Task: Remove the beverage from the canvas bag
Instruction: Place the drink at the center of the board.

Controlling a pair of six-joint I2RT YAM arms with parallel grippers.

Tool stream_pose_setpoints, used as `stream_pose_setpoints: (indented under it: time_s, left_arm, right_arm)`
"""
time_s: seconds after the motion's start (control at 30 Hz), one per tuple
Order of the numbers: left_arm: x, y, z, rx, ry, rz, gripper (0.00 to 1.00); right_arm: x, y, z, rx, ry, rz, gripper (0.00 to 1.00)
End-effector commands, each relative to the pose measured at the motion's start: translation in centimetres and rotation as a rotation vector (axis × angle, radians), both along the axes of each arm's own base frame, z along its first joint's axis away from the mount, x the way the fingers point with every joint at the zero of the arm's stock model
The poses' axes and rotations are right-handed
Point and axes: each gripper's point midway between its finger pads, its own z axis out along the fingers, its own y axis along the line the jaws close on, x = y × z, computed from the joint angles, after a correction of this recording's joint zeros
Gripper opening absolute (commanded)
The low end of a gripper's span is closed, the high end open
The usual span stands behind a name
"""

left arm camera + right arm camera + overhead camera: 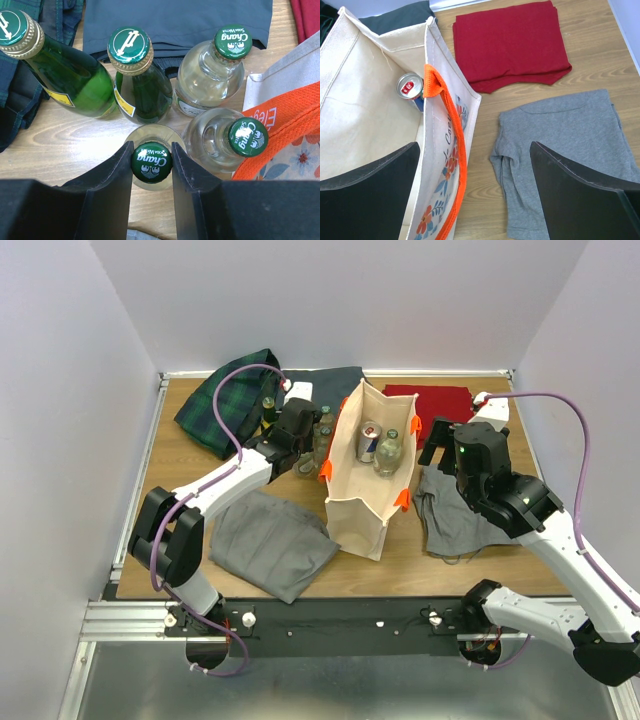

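Observation:
The cream canvas bag (360, 515) with orange handles (287, 122) stands open at mid-table. Inside it are a red-topped can (368, 440) and a clear green-capped bottle (389, 452); the right wrist view shows the can (410, 85) too. My left gripper (152, 147) is left of the bag, shut on the green cap of a clear Chang bottle (151, 162) outside the bag, in a cluster of bottles. My right gripper (474, 150) hangs open above the bag's right wall (445, 165), one finger over the bag's inside and the other over a grey T-shirt (560, 145).
Around the held bottle stand two green glass bottles (142, 85) and two more clear Chang bottles (210, 75). Folded cloths lie around the bag: red (430, 400), grey T-shirt (455, 515), grey (270, 540), plaid (225, 400) and dark grey (330, 380).

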Motion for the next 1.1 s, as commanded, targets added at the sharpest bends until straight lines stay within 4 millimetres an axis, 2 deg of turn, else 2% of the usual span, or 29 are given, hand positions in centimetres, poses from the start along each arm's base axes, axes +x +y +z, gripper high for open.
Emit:
stream_pose_setpoints:
  time_s: [0.0,0.1,0.27,0.4,0.57,0.77,0.9,0.93,0.97,1.07]
  left_arm:
    - [1.6,-0.2,4.5,-0.076,-0.118,0.049,0.33]
    - [1.5,0.0,4.8,-0.076,-0.12,0.052,0.39]
    - [1.2,0.3,5.2,-0.074,-0.129,0.052,0.53]
    - [0.9,0.4,5.7,-0.073,-0.135,0.048,0.54]
    - [0.7,0.8,6.3,-0.076,-0.14,0.058,0.61]
    - [0.2,1.1,8.5,-0.062,-0.177,0.033,0.66]
    - [-0.3,0.6,10.0,-0.067,-0.188,-0.029,0.82]
    - [-0.5,0.4,10.6,-0.077,-0.194,-0.044,0.92]
    - [-0.6,0.3,10.8,-0.081,-0.192,-0.052,0.96]
    - [-1.2,-0.2,12.1,-0.1,-0.195,-0.092,0.99]
  right_arm:
    - [-0.2,-0.3,0.1,0.002,-0.01,-0.013,1.0]
    - [-0.2,-0.3,0.2,0.003,-0.012,-0.012,1.0]
    - [-0.2,-0.2,0.3,0.004,-0.014,-0.01,1.0]
    - [-0.2,-0.1,0.3,0.007,-0.014,-0.005,1.0]
    - [-0.2,-0.2,0.3,0.009,-0.018,-0.006,1.0]
    - [-0.1,0.0,0.5,0.013,-0.019,-0.004,1.0]
    - [-0.1,-0.1,0.5,0.008,-0.02,-0.004,1.0]
    - [-0.1,-0.1,0.5,0.008,-0.019,-0.006,1.0]
    - [-0.1,-0.1,0.5,0.008,-0.019,-0.006,1.0]
    - [-0.2,-0.1,0.5,0.014,-0.02,-0.006,1.0]
